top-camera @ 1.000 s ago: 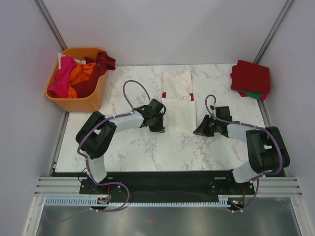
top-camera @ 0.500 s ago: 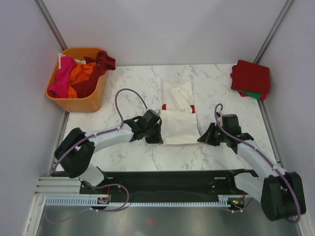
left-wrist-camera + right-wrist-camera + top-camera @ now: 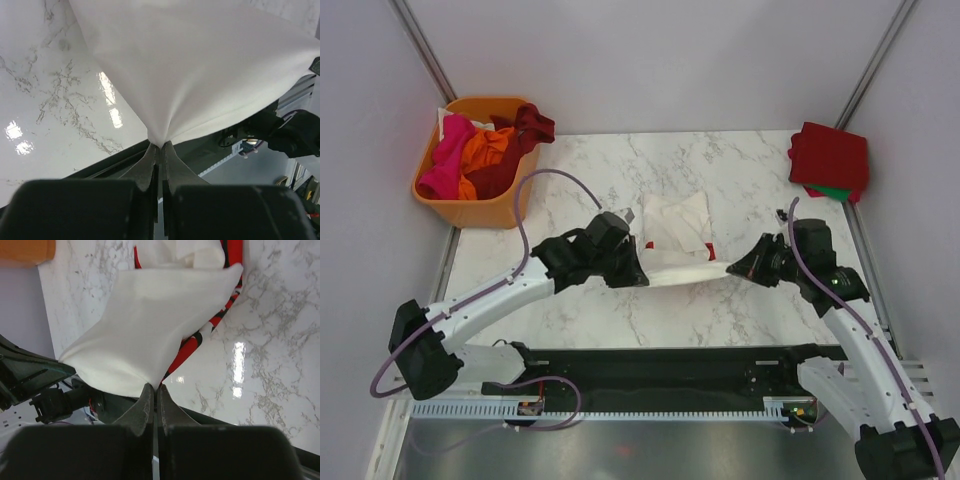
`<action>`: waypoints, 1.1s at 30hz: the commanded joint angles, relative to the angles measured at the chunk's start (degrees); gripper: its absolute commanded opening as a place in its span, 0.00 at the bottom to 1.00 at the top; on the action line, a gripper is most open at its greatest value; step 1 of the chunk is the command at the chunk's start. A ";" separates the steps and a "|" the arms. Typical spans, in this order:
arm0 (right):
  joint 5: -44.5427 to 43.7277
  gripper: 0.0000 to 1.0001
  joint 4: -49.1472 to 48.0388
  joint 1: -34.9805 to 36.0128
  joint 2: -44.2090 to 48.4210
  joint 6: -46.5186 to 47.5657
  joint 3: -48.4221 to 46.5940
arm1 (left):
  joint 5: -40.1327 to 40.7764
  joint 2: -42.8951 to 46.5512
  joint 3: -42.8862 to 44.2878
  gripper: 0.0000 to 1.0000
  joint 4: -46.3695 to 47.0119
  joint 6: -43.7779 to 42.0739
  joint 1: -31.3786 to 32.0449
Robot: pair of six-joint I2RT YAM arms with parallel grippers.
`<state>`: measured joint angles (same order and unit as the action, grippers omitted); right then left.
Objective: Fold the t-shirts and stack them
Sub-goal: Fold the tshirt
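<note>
Your left hand (image 3: pixel 639 276) and right hand (image 3: pixel 734 268) clench the cream t-shirt (image 3: pixel 678 222) mid-fold; a folded stack (image 3: pixel 830 156) waits, the basket (image 3: pixel 470 212) holds more.

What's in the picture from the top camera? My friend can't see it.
The left gripper and right gripper each pinch a corner of a cream-white t-shirt with red print, stretching it above a marble table. An orange basket of crumpled shirts sits far left; a folded stack, red on top, far right.
</note>
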<state>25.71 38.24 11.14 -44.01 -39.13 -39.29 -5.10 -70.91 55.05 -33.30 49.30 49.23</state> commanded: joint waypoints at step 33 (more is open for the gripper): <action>-14.46 0.00 -9.85 -0.50 -58.55 6.35 -47.79 | -9.21 -47.81 54.19 0.02 -16.62 -18.62 -23.83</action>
<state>14.59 31.00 11.03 -98.76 -33.19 -81.89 -11.84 -114.39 104.09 -48.21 34.83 27.53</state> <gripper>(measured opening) 0.020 0.037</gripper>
